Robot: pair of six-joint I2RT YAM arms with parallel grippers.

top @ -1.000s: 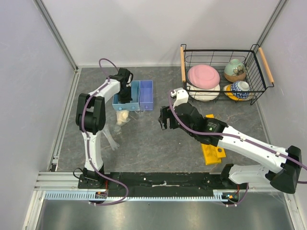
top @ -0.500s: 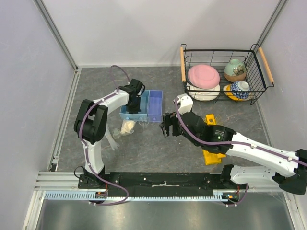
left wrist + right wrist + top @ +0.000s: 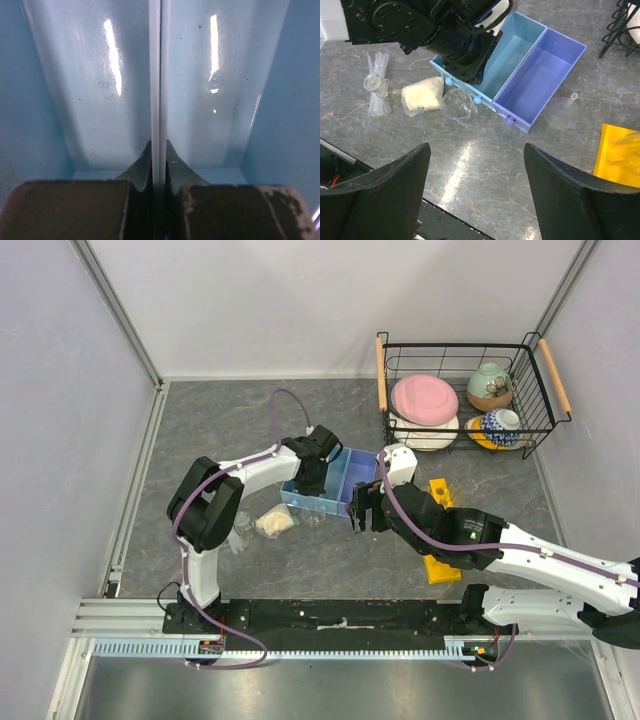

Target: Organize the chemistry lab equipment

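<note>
Nearest to me, the right gripper [image 3: 480, 200] hangs above the counter [image 3: 470, 165] with its fingers wide apart and nothing between them. Just past it, a loose line of lab things runs along the near side of the blue tray [image 3: 540, 75]. The test tubes [image 3: 376, 82] lie bundled at the left, the cream lump [image 3: 422, 95] is beside them, and the small clear beaker [image 3: 456, 104] stands right against the tray's near wall. I cannot tell whether it touches. The funnel [image 3: 561, 112] rests on the counter just off the tray's purple end compartment. The yellow rack [image 3: 440, 558] lies further right, partly hidden under my right arm.

On the tray itself, the left gripper [image 3: 159, 165] is pressed together on the thin partition [image 3: 155, 75] between two light-blue compartments, one finger on each side of it.

Farthest back, in the right corner, the wire basket [image 3: 465, 360] holds a pink plate [image 3: 424, 398] and two bowls [image 3: 490, 386], well apart from everything else.
</note>
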